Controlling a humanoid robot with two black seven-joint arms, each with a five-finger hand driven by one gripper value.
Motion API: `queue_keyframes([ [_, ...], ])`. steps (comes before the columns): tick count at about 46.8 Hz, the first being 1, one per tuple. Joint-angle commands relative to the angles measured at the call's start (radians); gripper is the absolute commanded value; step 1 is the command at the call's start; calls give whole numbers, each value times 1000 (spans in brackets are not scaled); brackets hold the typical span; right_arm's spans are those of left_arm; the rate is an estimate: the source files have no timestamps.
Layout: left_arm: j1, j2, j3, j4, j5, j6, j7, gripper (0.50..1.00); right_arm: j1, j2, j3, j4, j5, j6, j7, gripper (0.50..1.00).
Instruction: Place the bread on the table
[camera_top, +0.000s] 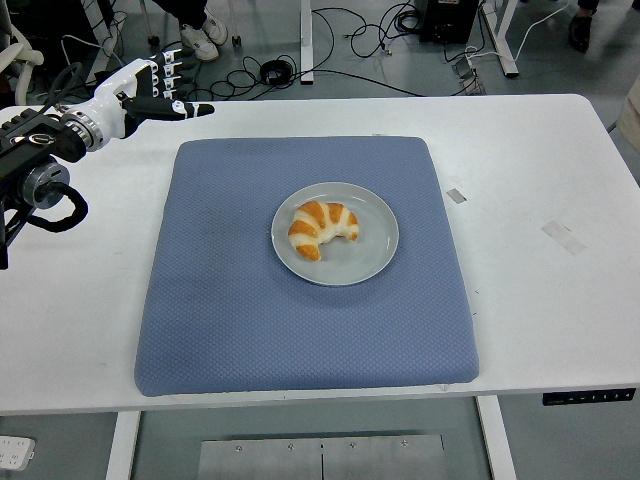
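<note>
Left robot hand (160, 92) hovers over the far left corner of the counter (540, 170), its white-and-black fingers stretched out flat and apart, holding nothing, well away from the bread; the black arm behind it comes in from the left edge with a loop of black cable hanging below the wrist. No right arm shows. The counter is white and rectangular, and most of its middle is covered by a large blue-grey mat (220, 300) with a fine dotted texture and rounded corners, slightly puffed at its edges. On the bare white surface to the right of the mat lie two small pieces of pale tape (563, 236), one near the mat's edge and one further out. A small control panel is set into the counter's front edge at the lower right. Beyond the far edge the floor is grey, strewn with black cables (340, 40), with white table legs standing among them and a person's white shoes (205, 35) at the top left. The bread (320, 228) is a croissant, curved in a crescent, golden brown with paler cream bands across its back. It lies on a round light grey plate (375, 255), a little left of the plate's centre, and the plate sits on the mat around its middle.
</note>
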Motion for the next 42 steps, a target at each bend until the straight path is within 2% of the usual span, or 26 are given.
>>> queue_keyframes([
  [1,-1,0,0,0,0,0,1,966,0,0,-1,-1,0,0,1,1000],
  [26,-9,-5,12,-2,15,-2,1,968,0,0,1,1,0,0,1,1000],
  [32,-30,-35,18,-3,26,-8,1,968,0,0,1,1,0,0,-1,1000],
  [42,-95,-77,18,-21,132,-12,1,966,0,0,1,1,0,0,-1,1000],
])
